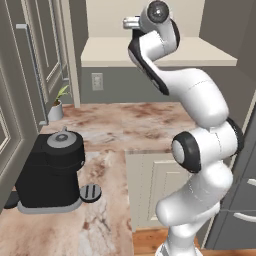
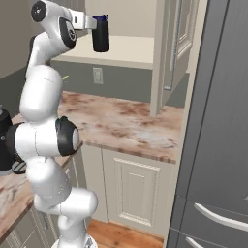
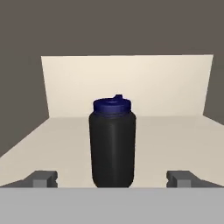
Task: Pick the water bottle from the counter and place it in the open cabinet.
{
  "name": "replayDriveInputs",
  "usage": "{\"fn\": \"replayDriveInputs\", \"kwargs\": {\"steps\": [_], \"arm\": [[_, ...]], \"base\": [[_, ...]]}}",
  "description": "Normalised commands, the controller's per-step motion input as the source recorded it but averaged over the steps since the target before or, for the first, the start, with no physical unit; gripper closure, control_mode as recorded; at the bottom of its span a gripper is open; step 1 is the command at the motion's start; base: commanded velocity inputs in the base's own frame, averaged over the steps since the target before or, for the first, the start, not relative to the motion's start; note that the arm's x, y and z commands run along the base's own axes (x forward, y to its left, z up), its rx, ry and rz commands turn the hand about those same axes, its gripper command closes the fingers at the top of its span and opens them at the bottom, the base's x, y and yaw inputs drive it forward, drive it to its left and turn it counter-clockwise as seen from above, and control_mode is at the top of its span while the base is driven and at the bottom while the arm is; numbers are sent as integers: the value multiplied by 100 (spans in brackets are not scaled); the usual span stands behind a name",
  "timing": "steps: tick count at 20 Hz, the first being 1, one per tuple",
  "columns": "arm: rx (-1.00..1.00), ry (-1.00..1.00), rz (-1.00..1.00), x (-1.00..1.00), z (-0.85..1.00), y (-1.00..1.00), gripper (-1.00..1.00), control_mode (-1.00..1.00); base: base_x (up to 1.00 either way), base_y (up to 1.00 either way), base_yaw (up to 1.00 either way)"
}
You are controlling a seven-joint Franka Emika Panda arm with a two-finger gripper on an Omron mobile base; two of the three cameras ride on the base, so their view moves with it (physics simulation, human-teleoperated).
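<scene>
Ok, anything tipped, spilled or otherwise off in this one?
Nothing stands out. The water bottle stands upright, cap on, on the shelf of the open cabinet, between the fingers of the open gripper. The coffee machine sits squarely on the counter.

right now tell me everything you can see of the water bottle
The water bottle is a small, glossy black cylinder with a dark blue screw cap. It stands upright on the cream shelf board of the open cabinet. The end effector is open, its fingertips apart on either side of the bottle, touching nothing. Nothing else is near it on the shelf.
</scene>
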Motion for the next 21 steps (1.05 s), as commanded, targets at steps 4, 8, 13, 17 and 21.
{"fn": "replayDriveInputs", "kwargs": {"steps": [4, 8, 13, 17, 21], "arm": [[0, -3, 0, -76, -43, 0, -100, -100], [7, 2, 0, -63, -31, -18, -100, -100], [11, 16, 0, -67, -24, -7, -100, -100], [9, 13, 0, -71, -30, -3, -100, -100], [8, 10, 0, -61, -43, -2, -100, -100]], "base": [[0, 0, 0], [0, 0, 0], [0, 0, 0], [0, 0, 0], [0, 0, 0]]}}
